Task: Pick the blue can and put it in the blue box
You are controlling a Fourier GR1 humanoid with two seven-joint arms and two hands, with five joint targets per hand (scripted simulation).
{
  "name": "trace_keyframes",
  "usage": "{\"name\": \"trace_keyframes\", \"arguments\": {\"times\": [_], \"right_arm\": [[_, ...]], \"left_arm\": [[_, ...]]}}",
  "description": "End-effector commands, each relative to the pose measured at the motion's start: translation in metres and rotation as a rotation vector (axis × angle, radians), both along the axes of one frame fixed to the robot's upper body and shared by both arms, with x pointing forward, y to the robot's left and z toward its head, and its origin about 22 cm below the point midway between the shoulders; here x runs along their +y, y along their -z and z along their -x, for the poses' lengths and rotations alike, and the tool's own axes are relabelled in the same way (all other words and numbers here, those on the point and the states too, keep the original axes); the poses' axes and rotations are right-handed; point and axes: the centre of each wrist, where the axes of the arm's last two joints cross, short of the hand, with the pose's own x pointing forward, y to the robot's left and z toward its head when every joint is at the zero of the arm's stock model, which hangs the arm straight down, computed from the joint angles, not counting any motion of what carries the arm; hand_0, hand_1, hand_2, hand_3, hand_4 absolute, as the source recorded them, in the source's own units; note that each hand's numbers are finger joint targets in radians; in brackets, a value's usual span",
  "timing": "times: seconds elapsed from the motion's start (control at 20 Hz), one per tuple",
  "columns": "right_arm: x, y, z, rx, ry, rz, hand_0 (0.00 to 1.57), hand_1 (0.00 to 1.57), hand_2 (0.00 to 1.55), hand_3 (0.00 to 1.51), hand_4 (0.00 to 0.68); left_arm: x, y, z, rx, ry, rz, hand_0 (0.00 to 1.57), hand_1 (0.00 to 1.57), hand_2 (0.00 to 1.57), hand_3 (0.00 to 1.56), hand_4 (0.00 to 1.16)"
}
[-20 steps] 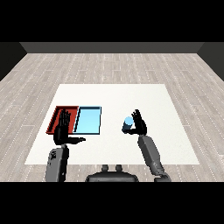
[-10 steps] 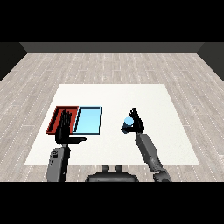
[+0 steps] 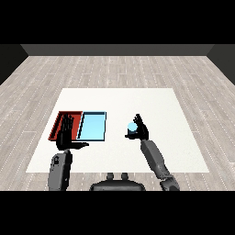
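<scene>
The blue can (image 3: 132, 128) stands upright right of the trays, with my right hand (image 3: 140, 131) curled round it from the right side. The light blue tray (image 3: 93, 126) lies on the white table, left of the can, with nothing in it. My left hand (image 3: 67, 135) is held upright with straight fingers over the front of the red tray (image 3: 59, 125), holding nothing.
The red tray and the light blue tray lie side by side at the table's left. The white table (image 3: 156, 103) stretches behind and to the right of the can. A wooden floor surrounds the table.
My right hand has closed in around the blue can and shifted slightly left with it. The left hand has stayed where it was.
</scene>
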Motion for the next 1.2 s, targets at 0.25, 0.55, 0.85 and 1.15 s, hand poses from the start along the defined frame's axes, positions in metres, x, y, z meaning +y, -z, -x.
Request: {"name": "trace_keyframes", "arguments": {"times": [0.25,0.55,0.85,1.15], "right_arm": [[0.008,-0.008,-0.021,0.046,0.235,0.209,1.53,1.53,1.49,1.45,0.658],[0.001,-0.014,-0.034,0.085,0.238,0.283,1.51,1.51,1.48,1.43,0.62],[0.019,-0.017,-0.015,-0.028,0.206,0.277,1.49,1.49,1.46,1.41,0.645],[0.004,-0.072,-0.019,-0.108,0.208,0.378,1.46,1.46,1.45,1.4,0.623]], "left_arm": [[0.011,-0.01,0.008,0.004,-0.004,-0.01,0.0,0.0,0.0,0.0,0.0],[-0.012,-0.009,0.008,0.011,0.004,0.01,0.0,0.0,0.0,0.0,0.0],[0.019,0.008,0.0,0.013,-0.002,-0.037,0.0,0.0,0.0,0.0,0.0],[-0.043,0.01,0.005,0.052,0.108,-0.041,0.0,0.0,0.0,0.0,0.0]]}}
